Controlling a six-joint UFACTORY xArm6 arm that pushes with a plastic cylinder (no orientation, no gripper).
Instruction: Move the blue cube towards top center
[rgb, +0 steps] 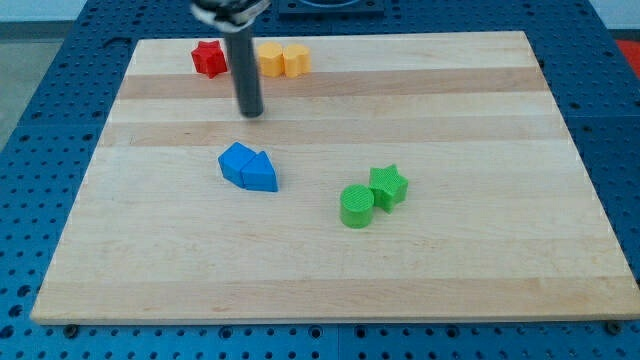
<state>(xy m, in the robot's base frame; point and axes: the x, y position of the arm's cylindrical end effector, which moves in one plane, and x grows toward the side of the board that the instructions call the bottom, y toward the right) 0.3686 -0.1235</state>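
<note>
1. The board (330, 260) was pale wood in glued lengthwise strips with visible grain, lying on a blue perforated table (40, 60).
2. My tip (251, 112) stood on the board toward the top edge, left of centre; the rod was smooth, dark and round. It carries no claw, so there was nothing to clench or release.
3. The blue cube (236, 162) lay below my tip, clearly apart from it, left of the board's centre. A blue wedge (261, 173) touched its right side.
4. A green cylinder (356, 206) and a green star (388, 186) sat touching each other, right of centre.
5. A red star (208, 58) lay near the top edge, left of the rod.
6. Two yellow blocks (283, 60) sat side by side at the top edge, right of the rod; their shapes were unclear.
7. All blocks looked like matte plastic. No writing could be read.
</note>
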